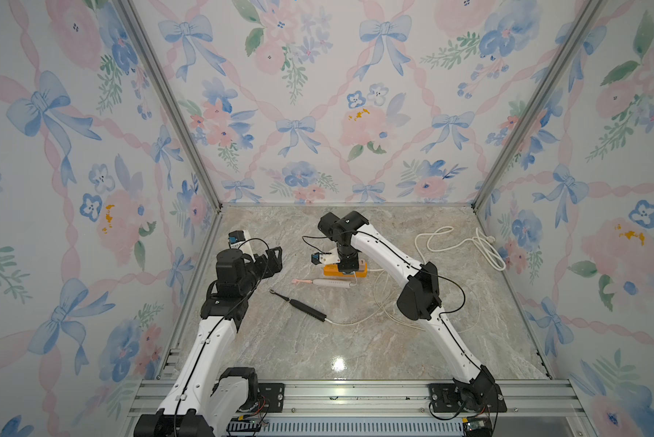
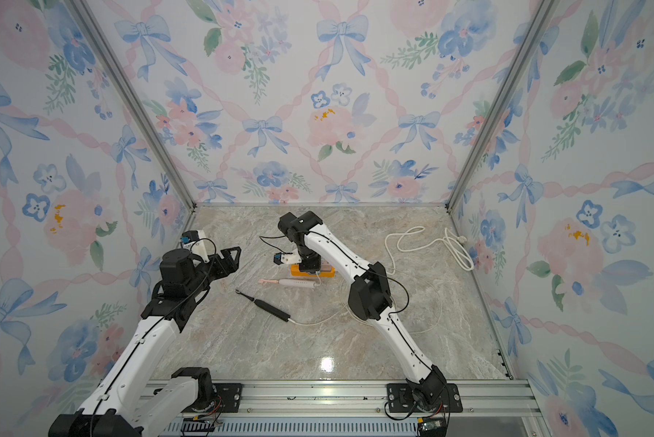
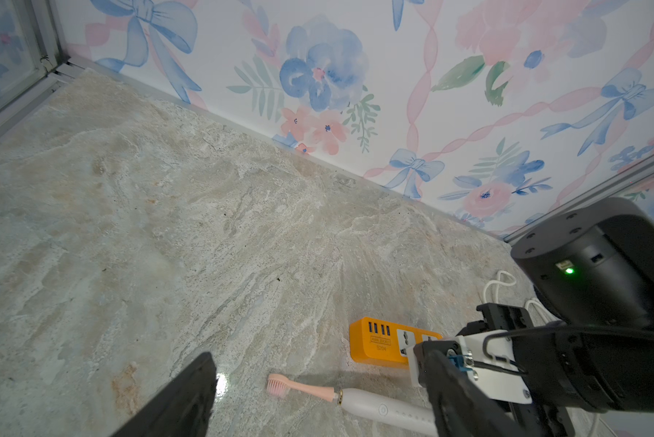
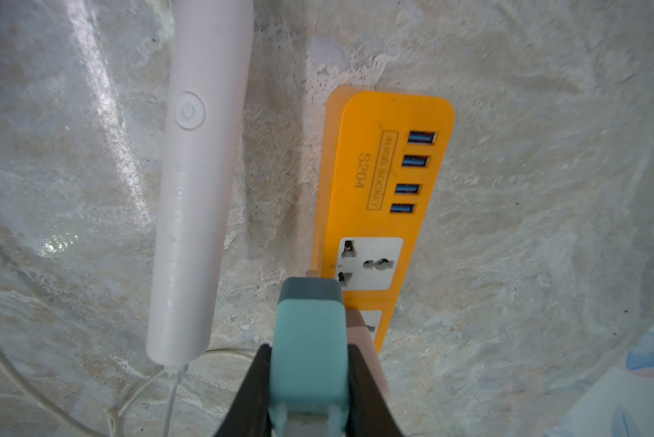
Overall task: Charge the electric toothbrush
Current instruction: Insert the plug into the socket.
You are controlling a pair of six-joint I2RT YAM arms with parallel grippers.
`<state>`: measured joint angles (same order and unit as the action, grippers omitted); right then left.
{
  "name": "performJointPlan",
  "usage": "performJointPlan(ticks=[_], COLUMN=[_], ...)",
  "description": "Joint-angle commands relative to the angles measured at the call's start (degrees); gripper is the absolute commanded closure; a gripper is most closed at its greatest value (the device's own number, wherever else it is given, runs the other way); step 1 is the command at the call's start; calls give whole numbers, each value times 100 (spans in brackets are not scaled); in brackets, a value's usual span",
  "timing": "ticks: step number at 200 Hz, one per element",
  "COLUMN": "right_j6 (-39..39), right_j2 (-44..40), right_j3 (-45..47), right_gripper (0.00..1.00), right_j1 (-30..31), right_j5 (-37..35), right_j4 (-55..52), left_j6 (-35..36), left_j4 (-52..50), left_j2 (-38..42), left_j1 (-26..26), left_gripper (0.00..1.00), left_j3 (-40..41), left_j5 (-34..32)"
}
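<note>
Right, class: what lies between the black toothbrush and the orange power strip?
The white toothbrush, lying flat, touching neither black toothbrush nor power strip; shown in both top views.

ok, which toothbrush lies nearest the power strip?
The white-handled toothbrush with the pink head, just beside the orange power strip; the black toothbrush lies farther off, toward the robot's base.

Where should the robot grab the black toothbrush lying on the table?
Around the thick handle of the black toothbrush, coming straight down from above with jaws across its width. It lies flat on the table, so only top and sides are free. The neck is thin, and a white cable plugs into the handle's end, so mid-handle looks safest.
</note>
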<state>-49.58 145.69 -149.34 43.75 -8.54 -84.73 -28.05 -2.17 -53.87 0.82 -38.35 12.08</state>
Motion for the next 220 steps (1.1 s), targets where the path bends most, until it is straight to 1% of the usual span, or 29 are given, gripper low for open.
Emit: performJointPlan(ticks=[1, 34, 138, 180, 220], right_j6=[-143, -318, -500, -323, 144], right_j2=[107, 41, 439, 460, 468], right_j3=[-282, -320, -425, -381, -381], right_gripper=[92, 92, 92, 92, 89], right_j1=[-36, -58, -169, -127, -81], right_j5=[29, -10, 106, 256, 434], right_j4=[-162, -94, 66, -16, -238], left_j6=[54, 14, 28, 20, 21], left_j4=[107, 112, 107, 105, 112], left_j2=[-60, -92, -190, -187, -178], left_j1=[-57, -82, -134, -151, -152], left_gripper=[12, 12, 11, 11, 11], left_j3=[73, 73, 56, 56, 56], left_j5=[93, 136, 216, 234, 234])
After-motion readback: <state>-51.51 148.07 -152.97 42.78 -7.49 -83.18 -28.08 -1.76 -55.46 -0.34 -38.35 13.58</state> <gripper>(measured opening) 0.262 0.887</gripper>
